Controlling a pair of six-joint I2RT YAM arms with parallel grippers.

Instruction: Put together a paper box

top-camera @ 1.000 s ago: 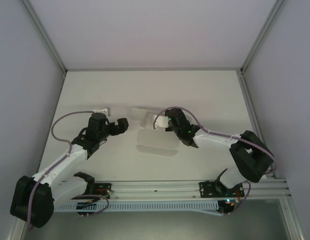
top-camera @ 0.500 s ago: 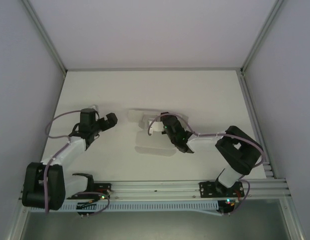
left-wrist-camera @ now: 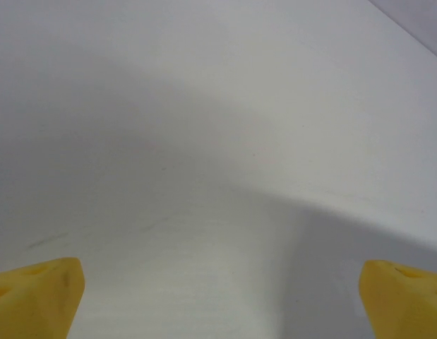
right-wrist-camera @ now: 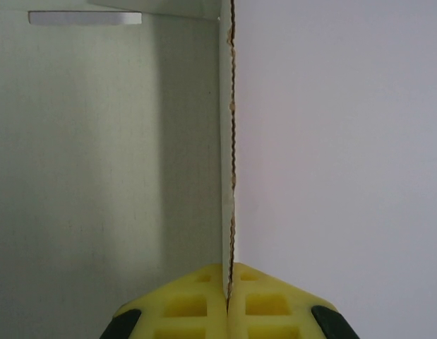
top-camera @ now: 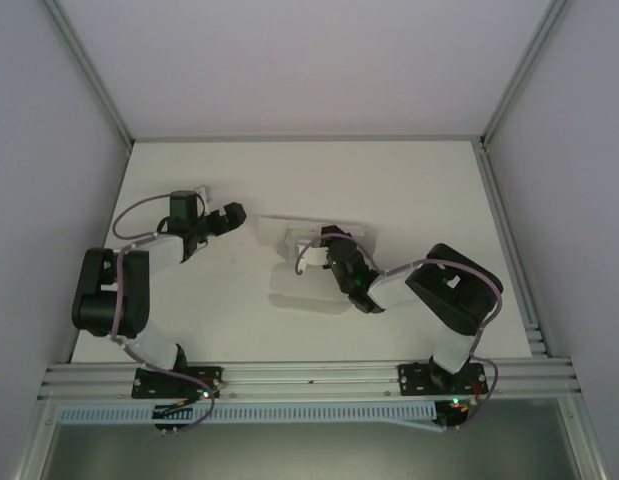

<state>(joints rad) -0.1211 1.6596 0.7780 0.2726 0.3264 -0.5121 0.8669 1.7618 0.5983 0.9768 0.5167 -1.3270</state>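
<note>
The paper box (top-camera: 307,288) lies part-folded in the middle of the white table, an off-white sheet with one wall raised at its far side. My right gripper (top-camera: 319,244) is shut on that raised wall. In the right wrist view the wall's corrugated edge (right-wrist-camera: 228,141) runs straight up from between the pressed yellow fingertips of the right gripper (right-wrist-camera: 229,284). My left gripper (top-camera: 232,216) hangs left of the box, apart from it and open. In the left wrist view the left gripper (left-wrist-camera: 222,296) has its yellow fingertips (left-wrist-camera: 42,291) far apart over bare table.
The table (top-camera: 289,180) is walled in by grey panels on the left, right and back. A metal rail (top-camera: 309,378) with both arm bases runs along the near edge. The left arm's folded elbow (top-camera: 107,295) sits near the left wall.
The left arm has swung toward the back wall, its open gripper drifting a little the same way. The right arm's elbow swung left while its gripper stayed shut on the box wall.
</note>
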